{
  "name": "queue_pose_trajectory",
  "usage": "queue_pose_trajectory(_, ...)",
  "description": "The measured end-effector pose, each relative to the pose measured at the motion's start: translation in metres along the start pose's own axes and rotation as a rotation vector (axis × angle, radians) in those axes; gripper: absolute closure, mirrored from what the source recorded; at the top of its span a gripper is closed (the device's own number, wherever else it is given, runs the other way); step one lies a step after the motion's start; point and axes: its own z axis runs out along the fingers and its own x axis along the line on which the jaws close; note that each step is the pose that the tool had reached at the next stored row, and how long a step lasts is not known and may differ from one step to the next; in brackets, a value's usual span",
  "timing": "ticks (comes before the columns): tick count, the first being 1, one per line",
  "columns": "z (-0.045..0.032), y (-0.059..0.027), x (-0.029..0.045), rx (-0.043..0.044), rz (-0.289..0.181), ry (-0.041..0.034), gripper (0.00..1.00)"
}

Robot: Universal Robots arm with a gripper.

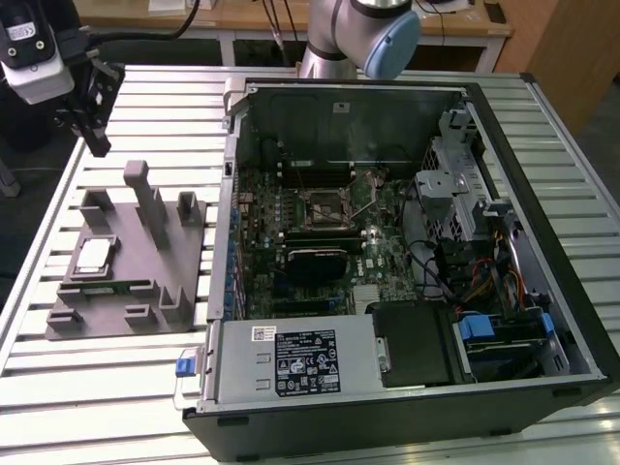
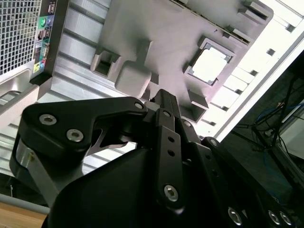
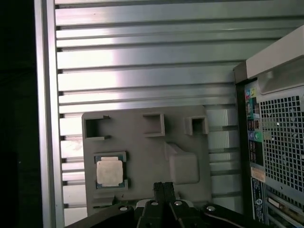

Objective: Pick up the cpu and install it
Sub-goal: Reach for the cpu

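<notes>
The cpu (image 1: 94,256), a small square chip with a pale silvery top, lies flat in a recess of the grey plastic holder block (image 1: 136,281) at the exterior view's left. It also shows in both wrist views (image 2: 209,64) (image 3: 109,172). My gripper (image 1: 99,143) hangs above the slatted table, behind the holder and well clear of the cpu. Its black fingers (image 3: 163,187) are pressed together with nothing between them, and in the second wrist view the gripper (image 2: 162,96) points toward the block. The black metal-framed socket (image 1: 325,205) sits on the motherboard inside the open computer case.
The open computer case (image 1: 542,242) fills the exterior view's middle and right, with its power supply (image 1: 291,360) at the front. A tall post rises from the holder block. The slatted aluminium table (image 1: 58,387) lies around both. The case's rear ports (image 3: 254,137) stand close to the holder.
</notes>
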Motion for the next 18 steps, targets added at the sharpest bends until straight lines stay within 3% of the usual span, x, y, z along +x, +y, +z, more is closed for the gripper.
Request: queue_pose_trajectory(18, 0.0247, -0.0031, 0.0265, 0.0000, 0.000, 0.0001, 0.89)
